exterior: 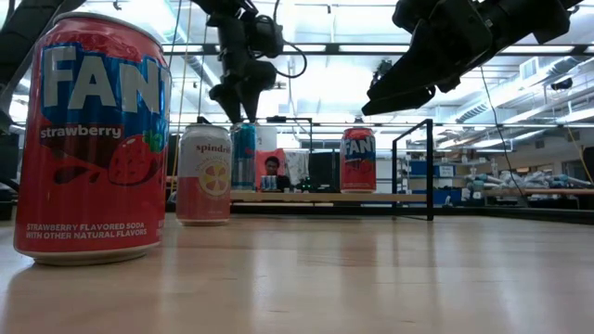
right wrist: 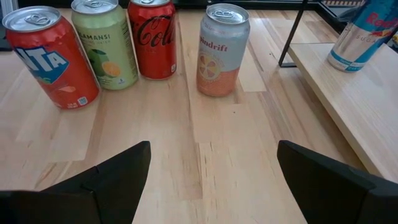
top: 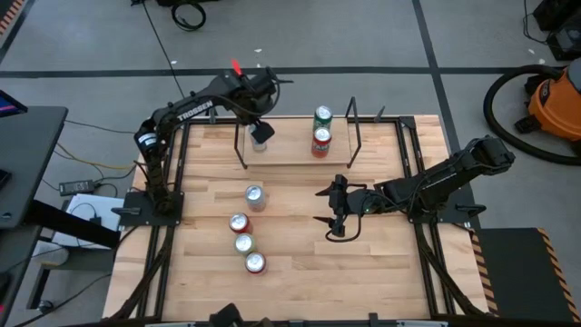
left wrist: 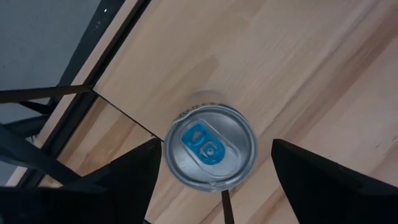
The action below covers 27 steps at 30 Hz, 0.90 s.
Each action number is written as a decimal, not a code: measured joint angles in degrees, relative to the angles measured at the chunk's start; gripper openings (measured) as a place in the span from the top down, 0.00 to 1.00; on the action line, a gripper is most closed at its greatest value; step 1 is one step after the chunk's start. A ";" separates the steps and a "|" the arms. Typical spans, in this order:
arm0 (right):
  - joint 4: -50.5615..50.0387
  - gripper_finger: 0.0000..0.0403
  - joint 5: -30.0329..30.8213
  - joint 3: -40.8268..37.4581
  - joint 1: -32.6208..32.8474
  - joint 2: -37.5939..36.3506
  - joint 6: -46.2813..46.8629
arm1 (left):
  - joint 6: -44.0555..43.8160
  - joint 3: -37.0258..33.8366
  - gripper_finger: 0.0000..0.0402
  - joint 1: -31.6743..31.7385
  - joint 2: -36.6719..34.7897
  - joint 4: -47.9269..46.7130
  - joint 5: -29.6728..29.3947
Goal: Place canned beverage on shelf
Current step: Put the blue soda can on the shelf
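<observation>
High view: left gripper (top: 260,125) at far left end of shelf (top: 295,152), over a silver-top can (top: 260,139) standing on the plank. Two more cans on the shelf's right part, green-top (top: 322,116) far, red (top: 320,141) near. Right gripper (top: 330,209) hovers mid-table, fingers spread wide, holding nothing. Loose cans on the table in a line: Spindrift can (top: 254,196), then three more (top: 243,242) nearer.

Low view: here the labels read; big Fanta strawberry can (exterior: 91,139) closest, Spindrift behind it, slim blue can under the left gripper, red can (exterior: 358,160) on the shelf. Left fingers sit around the blue can's top; contact unclear here.

Left wrist view: looks straight down on the can lid with blue tab (left wrist: 210,147). Fingers (left wrist: 134,174) flank it, partly open; one side touching or nearly, the other with a clear gap. Firm grasp: cannot tell.

Right wrist view: empty wide-open fingers (right wrist: 118,171); four table cans far off, shelf end with blue can tilted in view.
</observation>
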 joint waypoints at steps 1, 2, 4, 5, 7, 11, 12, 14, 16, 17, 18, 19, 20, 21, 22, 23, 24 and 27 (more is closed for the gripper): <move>0.02 0.10 -0.08 0.00 0.00 0.00 0.00 | 0.69 0.00 0.21 -0.25 0.00 -0.04 -0.01; 0.02 0.10 -0.24 0.00 -0.02 0.00 0.00 | 1.17 0.00 0.21 -0.50 0.00 -0.05 -0.09; 0.37 0.10 -0.64 0.00 0.00 0.00 0.00 | 1.80 0.00 0.21 -0.83 0.00 -0.04 -0.40; 0.64 0.10 -0.93 0.00 0.00 0.00 0.02 | 1.85 0.00 0.21 -0.87 0.00 -0.05 -0.65; 0.85 0.10 -1.17 0.00 0.00 0.00 0.02 | 1.92 0.00 0.21 -0.91 0.00 -0.10 -0.81; 0.87 0.10 -1.26 0.00 0.00 0.00 0.02 | 2.36 0.00 0.21 -0.80 0.00 -0.58 -0.80; 0.87 0.10 -1.26 0.00 0.00 0.00 0.02 | 2.75 0.00 0.21 -0.79 0.00 -0.67 -0.88; 0.87 0.10 -1.26 0.00 0.00 0.00 0.02 | 3.97 0.00 0.21 -1.06 0.00 -0.69 -1.54; 0.87 0.10 -1.26 0.00 0.00 0.00 0.02 | 5.00 0.00 0.21 -1.24 0.00 -0.73 -1.92; 0.87 0.10 -1.26 0.00 0.00 0.00 0.01 | 5.40 0.00 0.21 -1.30 0.00 -0.81 -1.92; 0.87 0.10 -1.26 0.00 0.00 0.00 0.02 | 5.60 0.00 0.21 -1.31 0.00 -0.89 -1.92; 0.87 0.10 -1.26 0.00 0.00 0.00 0.02 | 5.96 0.00 0.21 -1.29 0.00 -1.02 -1.92; 0.87 0.10 -1.26 0.00 0.00 0.00 0.02 | 6.40 0.00 0.21 -1.26 0.00 -1.15 -1.95; 0.87 0.10 -1.26 0.00 0.00 -0.02 0.02 | 6.57 0.00 0.21 -1.26 0.00 -1.17 -1.92; 0.87 0.10 -1.26 0.00 -0.01 0.00 0.02 | 6.67 0.00 0.21 -1.22 0.00 -1.12 -1.95; 0.87 0.10 -1.26 0.00 0.00 -0.01 0.02 | 6.69 0.00 0.21 -1.22 0.00 -1.14 -1.99; 0.87 0.10 -1.26 0.00 0.00 0.00 0.01 | 6.69 0.00 0.21 -1.22 0.00 -1.11 -2.01; 0.87 0.10 -1.26 0.00 0.00 0.00 0.00 | 6.87 0.00 0.21 -1.24 0.02 -0.81 -2.45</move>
